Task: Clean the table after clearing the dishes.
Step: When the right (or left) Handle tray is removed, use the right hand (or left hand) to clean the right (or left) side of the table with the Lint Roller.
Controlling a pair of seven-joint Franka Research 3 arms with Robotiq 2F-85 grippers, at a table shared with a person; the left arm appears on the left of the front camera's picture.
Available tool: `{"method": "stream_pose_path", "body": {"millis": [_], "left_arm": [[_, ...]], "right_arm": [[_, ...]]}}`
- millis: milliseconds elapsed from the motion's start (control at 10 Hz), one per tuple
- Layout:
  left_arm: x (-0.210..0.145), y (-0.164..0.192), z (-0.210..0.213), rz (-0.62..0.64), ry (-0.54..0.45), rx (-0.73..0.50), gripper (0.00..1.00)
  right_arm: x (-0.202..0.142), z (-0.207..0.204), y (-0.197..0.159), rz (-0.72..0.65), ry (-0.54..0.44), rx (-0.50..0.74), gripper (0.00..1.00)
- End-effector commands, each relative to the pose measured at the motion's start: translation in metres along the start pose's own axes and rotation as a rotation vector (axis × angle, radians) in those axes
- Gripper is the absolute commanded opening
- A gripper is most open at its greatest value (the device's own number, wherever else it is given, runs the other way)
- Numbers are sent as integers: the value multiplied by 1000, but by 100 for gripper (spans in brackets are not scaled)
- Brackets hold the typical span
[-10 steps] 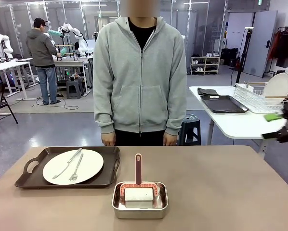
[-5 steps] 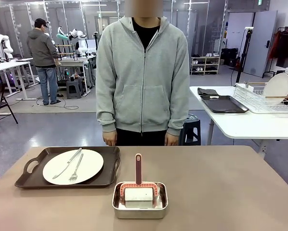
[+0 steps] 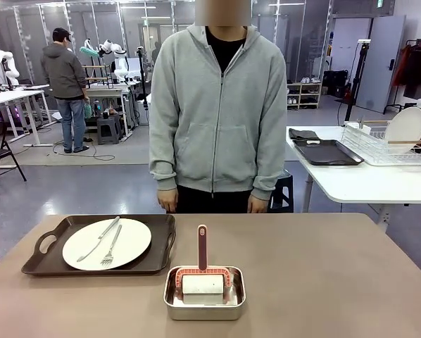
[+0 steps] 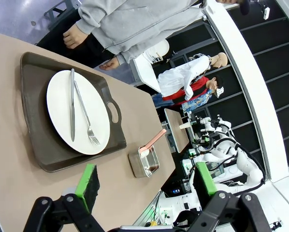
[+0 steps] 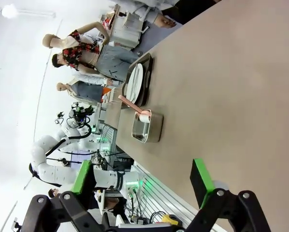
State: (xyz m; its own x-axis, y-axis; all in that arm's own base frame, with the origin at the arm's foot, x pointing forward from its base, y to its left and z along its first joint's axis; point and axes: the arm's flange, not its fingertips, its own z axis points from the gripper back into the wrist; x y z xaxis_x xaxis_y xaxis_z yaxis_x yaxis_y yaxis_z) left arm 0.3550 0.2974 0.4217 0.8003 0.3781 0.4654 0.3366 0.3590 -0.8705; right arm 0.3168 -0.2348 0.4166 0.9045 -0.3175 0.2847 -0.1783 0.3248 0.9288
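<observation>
We've got both hands spread wide and empty. The left hand (image 4: pixel 147 181) looks down the desk (image 3: pixel 323 282) from its left end, the right hand (image 5: pixel 141 179) from its bare right end. The tray (image 3: pixel 48 266) with its plate (image 3: pixel 133 243), knife (image 3: pixel 99 238) and fork (image 3: pixel 112 245) sits on the robot's left side. Its long axis runs across the desk, one handle toward the left arm, so we judge that arm the nearer. The metal pan (image 3: pixel 203 312) with the scrubber (image 3: pixel 202 246) sits mid-desk, just beside the tray. It's a matte tan top, with open lab behind the person (image 3: pixel 221 105).
</observation>
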Motion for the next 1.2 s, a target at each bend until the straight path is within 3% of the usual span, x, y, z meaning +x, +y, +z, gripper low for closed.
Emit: {"method": "stream_pose_path", "body": {"millis": [0,1100], "left_arm": [[-2,-2,3,0,1,-4,100],[-2,-2,3,0,1,-4,100]], "right_arm": [[2,6,2,10,-16,-16,100],[2,6,2,10,-16,-16,100]]}}
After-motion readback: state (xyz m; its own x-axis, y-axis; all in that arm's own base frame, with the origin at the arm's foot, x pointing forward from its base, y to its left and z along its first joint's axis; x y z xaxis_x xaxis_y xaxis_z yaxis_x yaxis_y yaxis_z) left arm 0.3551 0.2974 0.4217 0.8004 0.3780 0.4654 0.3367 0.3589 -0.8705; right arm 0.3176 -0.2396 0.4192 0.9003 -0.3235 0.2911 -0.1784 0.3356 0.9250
